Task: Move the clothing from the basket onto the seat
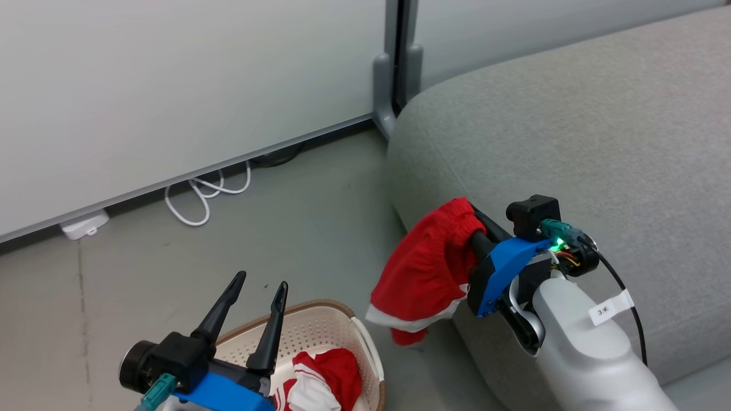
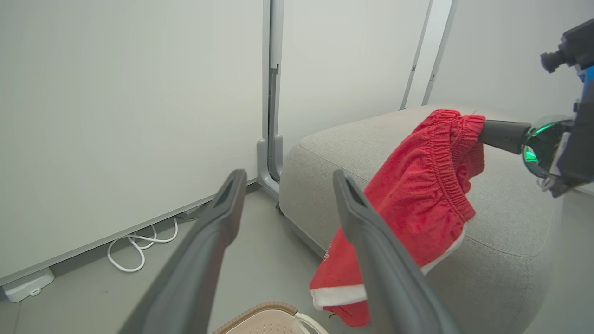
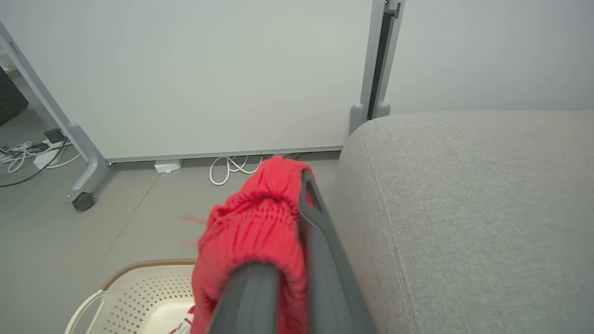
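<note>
Red shorts [image 1: 425, 268] with a white hem hang in the air from my right gripper [image 1: 469, 212], which is shut on their elastic waistband [image 2: 445, 162] beside the left edge of the grey seat [image 1: 599, 142]. The shorts [image 3: 253, 241] cover that gripper's left finger. A second red and white garment [image 1: 322, 379] lies in the cream basket [image 1: 320, 325] on the floor at the lower left. My left gripper [image 1: 260, 285] stands open above the basket's far left rim, fingers [image 2: 209, 241] pointing up with nothing between them.
A pale partition wall [image 1: 171, 85] runs behind, with a grey post foot [image 1: 385, 97] next to the seat's corner. A white cable [image 1: 205, 194] and a small white box [image 1: 84, 224] lie on the grey floor by the wall. A castor [image 3: 83, 202] stands far left.
</note>
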Robot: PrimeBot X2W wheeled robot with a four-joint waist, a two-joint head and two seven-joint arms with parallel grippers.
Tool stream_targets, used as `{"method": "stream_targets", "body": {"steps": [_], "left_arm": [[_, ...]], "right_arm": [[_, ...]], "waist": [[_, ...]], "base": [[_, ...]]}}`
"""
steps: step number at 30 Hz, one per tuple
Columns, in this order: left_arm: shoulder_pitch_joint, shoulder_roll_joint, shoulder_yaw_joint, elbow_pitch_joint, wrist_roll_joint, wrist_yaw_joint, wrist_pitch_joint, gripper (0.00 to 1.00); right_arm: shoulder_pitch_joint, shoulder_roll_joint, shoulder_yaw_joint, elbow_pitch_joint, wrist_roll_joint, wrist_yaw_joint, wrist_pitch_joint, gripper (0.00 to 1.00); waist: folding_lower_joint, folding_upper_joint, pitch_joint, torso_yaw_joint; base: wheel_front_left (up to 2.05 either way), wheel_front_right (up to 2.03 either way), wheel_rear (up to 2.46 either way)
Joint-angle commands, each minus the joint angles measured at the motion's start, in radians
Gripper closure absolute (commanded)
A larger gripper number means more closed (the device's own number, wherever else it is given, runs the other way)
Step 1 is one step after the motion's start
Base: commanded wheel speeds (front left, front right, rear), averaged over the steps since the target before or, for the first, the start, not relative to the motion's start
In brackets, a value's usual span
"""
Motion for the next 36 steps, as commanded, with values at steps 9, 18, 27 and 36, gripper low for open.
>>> {"method": "stream_targets", "body": {"steps": [9, 18, 27, 36], "left_arm": [[-0.011, -0.022, 0.02, 0.023, 0.035, -0.028, -0.005, 0.0], [-0.03, -0.028, 0.02, 0.033, 0.047, -0.036, -0.005, 0.0], [-0.042, -0.03, 0.011, 0.032, 0.051, -0.038, -0.005, 0.0], [-0.075, -0.013, -0.019, 0.03, 0.036, -0.038, -0.005, 0.0]], "right_arm": [[0.031, -0.002, -0.004, -0.032, 0.02, 0.0, 0.003, 1.0], [0.036, -0.002, -0.019, -0.048, 0.025, 0.0, -0.001, 1.0], [0.038, -0.002, -0.042, -0.053, 0.027, 0.0, -0.01, 1.0], [-0.016, -0.002, -0.129, -0.053, 0.058, 0.0, -0.018, 1.0]], "waist": [[0.0, 0.0, 0.026, -0.096], [0.0, 0.0, 0.045, -0.161], [0.0, 0.0, 0.054, -0.175], [0.0, 0.0, 0.101, -0.127]], "base": [[0.0, 0.0, 0.0], [0.0, 0.0, 0.0], [0.0, 0.0, 0.0], [0.0, 0.0, 0.0]]}}
